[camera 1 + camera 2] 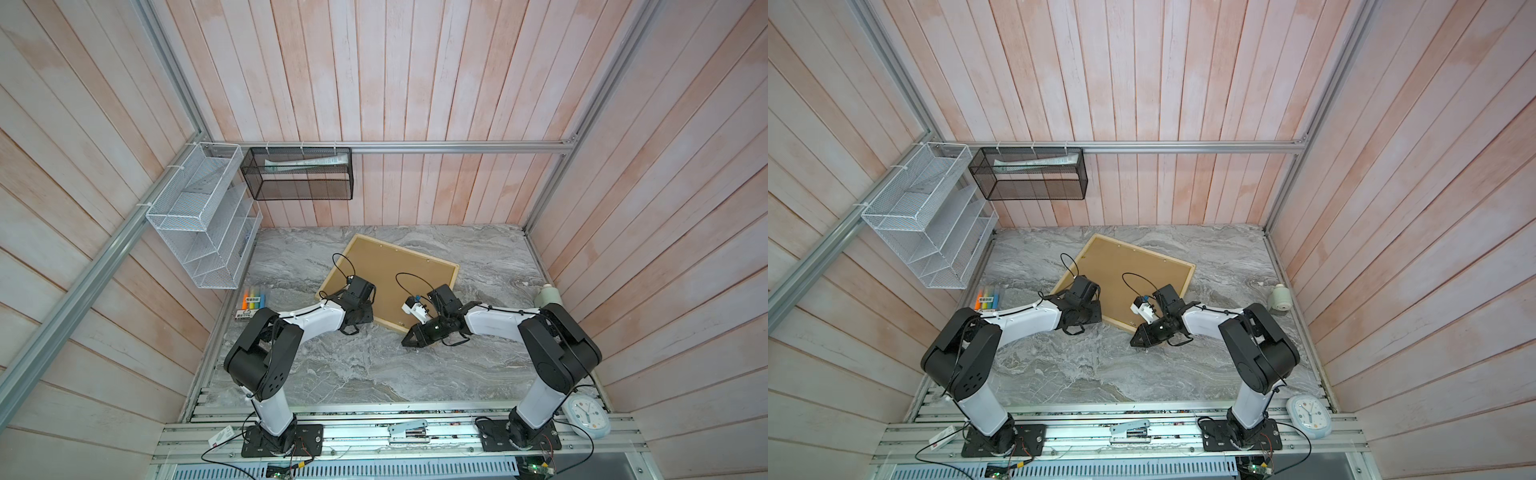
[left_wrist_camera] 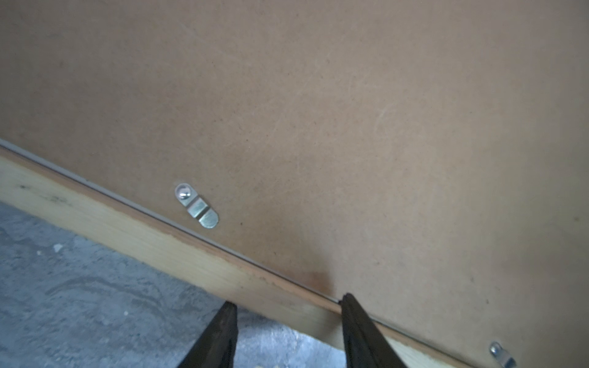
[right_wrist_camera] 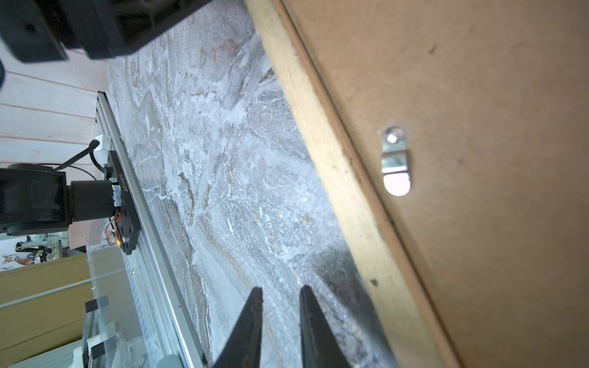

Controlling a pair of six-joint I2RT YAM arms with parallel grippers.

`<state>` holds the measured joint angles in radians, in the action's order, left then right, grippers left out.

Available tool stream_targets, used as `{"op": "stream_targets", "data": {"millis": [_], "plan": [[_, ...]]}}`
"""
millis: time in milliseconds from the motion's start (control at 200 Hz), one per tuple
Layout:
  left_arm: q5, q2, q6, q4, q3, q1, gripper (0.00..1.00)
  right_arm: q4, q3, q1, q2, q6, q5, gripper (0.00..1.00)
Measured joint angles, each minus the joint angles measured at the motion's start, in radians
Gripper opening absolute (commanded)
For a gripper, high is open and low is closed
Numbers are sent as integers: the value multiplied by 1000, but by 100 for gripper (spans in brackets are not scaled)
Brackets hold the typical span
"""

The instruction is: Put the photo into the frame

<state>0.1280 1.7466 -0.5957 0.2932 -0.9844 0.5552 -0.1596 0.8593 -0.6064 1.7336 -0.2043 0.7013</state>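
Jaws of the left gripper (image 2: 288, 301) stand half open astride the frame (image 2: 143, 235) rail, gripping nothing. One finger is over the table (image 2: 79, 302), the other tip at the seam with the board (image 2: 318, 111). The right gripper (image 3: 281, 290), narrowly parted and empty, hangs over table just beside the frame.

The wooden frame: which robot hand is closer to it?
Left. The left gripper straddles one edge of the frame; the right gripper is over the table beside it, not touching.
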Motion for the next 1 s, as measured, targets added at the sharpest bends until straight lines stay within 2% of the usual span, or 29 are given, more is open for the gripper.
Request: {"op": "stream_targets", "data": {"millis": [495,715,1000], "plan": [[0,0,5,-2,1,-3,57,1,77,30,-24,0,-163,31],[0,0,6,-5,3,-3,57,-5,77,72,0,11,-180,31],[0,0,5,-10,5,-3,57,-24,75,74,24,32,-153,30]]}}
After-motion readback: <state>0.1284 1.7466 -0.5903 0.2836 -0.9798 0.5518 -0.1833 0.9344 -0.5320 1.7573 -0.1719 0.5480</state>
